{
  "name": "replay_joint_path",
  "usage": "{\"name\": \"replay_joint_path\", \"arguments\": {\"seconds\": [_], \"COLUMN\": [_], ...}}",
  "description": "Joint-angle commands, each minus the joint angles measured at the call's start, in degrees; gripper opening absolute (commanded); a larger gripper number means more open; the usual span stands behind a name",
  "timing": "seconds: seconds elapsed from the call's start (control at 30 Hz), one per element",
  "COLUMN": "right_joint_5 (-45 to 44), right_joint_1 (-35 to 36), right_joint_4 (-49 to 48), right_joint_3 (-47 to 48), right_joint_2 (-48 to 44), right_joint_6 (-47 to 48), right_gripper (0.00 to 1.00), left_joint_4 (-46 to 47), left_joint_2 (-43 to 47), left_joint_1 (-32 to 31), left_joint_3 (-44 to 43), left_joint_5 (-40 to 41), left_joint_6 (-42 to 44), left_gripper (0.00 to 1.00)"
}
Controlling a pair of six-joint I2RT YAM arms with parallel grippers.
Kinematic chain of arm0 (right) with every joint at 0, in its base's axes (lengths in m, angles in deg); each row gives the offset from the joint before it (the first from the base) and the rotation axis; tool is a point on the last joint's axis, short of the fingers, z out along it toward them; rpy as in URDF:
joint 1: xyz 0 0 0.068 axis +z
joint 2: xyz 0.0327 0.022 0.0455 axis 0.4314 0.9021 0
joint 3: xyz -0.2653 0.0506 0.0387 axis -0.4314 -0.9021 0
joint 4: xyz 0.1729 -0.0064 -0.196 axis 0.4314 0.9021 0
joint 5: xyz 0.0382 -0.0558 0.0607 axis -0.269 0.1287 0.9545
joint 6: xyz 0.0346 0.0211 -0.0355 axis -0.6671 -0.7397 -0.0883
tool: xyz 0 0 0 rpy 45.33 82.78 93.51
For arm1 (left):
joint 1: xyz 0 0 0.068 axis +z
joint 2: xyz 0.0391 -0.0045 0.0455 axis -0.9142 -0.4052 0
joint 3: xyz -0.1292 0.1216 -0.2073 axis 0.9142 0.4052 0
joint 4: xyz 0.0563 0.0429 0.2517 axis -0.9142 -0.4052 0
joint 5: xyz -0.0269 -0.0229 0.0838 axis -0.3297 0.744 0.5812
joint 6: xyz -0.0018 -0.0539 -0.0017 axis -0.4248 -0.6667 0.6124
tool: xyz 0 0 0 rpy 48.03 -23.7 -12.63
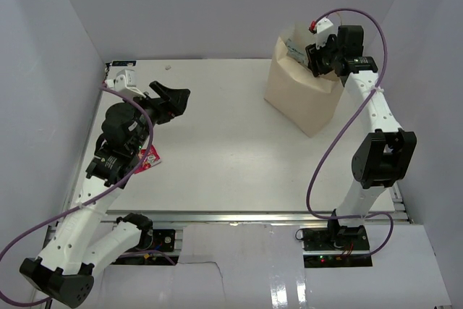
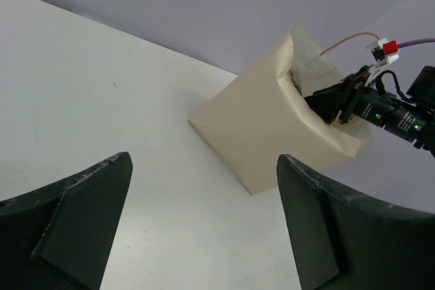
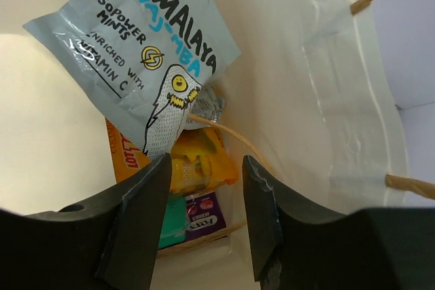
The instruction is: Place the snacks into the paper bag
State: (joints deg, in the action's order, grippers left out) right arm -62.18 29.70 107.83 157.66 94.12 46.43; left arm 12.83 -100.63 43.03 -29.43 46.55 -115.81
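Observation:
The tan paper bag (image 1: 300, 99) stands at the far right of the table; it also shows in the left wrist view (image 2: 265, 127). My right gripper (image 1: 322, 56) is at the bag's mouth, pointing down into it. In the right wrist view its jaws (image 3: 207, 168) are open, with a silver-blue mint packet (image 3: 136, 52) loose just beyond the left finger. Inside the bag (image 3: 306, 66) lie an orange packet (image 3: 197, 161), a purple packet (image 3: 204, 219), a green packet (image 3: 173, 222) and part of another silver one (image 3: 207, 106). My left gripper (image 1: 170, 99) (image 2: 204, 168) is open and empty above the table at the left.
A red-pink packet (image 1: 148, 158) lies on the table at the left, partly under my left arm. A twisted paper handle (image 3: 224, 130) hangs inside the bag. White walls close in the table on the left, back and right.

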Motion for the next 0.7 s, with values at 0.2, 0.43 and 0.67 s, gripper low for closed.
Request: {"name": "replay_joint_path", "arguments": {"seconds": [0.2,0.43,0.67], "right_joint_5": [3.12,5.58,24.44], "right_joint_1": [-0.01,-0.19,-0.27], "right_joint_4": [1.88,-0.92,-6.29], "right_joint_3": [0.8,6.35,-4.61], "right_joint_2": [-5.77,-13.23,-24.13], "right_joint_6": [-1.45,-4.18,-0.25], "right_gripper": [0.52,0.55,0.95], "left_joint_4": [-0.6,-5.08,-20.0], "left_joint_2": [1.27,1.88,1.1], "left_joint_1": [0.04,0.04,0.04], "left_joint_3": [0.63,0.01,0.63], "left_joint_5": [0.79,5.61,18.53], "left_joint_6": [0.58,1.37,-3.8], "left_gripper": [0.98,0.98,0.98]}}
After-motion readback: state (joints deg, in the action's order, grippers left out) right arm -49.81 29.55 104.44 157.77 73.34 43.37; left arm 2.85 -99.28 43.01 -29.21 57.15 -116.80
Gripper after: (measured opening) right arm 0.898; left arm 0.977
